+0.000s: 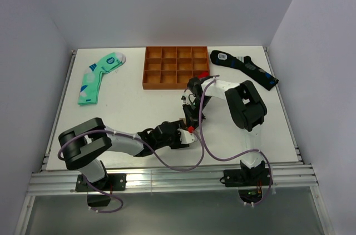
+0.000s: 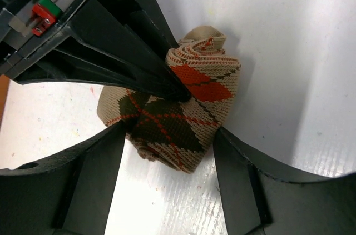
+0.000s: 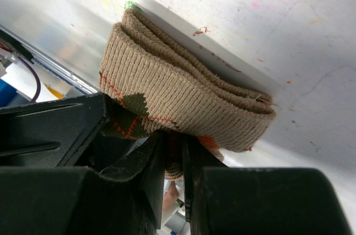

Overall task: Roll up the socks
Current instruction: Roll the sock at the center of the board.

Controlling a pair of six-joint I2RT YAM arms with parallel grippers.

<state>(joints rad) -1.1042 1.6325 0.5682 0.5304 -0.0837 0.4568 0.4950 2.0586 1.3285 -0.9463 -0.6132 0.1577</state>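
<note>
The tan-brown argyle sock (image 2: 178, 107), with orange-red and dark diamonds, lies bunched into a loose roll on the white table. My left gripper (image 2: 169, 135) has its two fingers still part open at the roll's two sides. My right gripper (image 3: 172, 146) is shut on a fold of the sock (image 3: 183, 90) below the ribbed cuff. Its black fingers (image 2: 150, 63) reach in from the upper left of the left wrist view. In the top view the two grippers meet at mid-table, left gripper (image 1: 185, 136) and right gripper (image 1: 190, 121), and they hide the sock.
An orange-brown compartment tray (image 1: 176, 67) stands at the back centre. A mint-green sock (image 1: 99, 76) lies at the back left and a black sock with blue marks (image 1: 243, 68) at the back right. A purple cable (image 1: 201, 135) loops beside the grippers.
</note>
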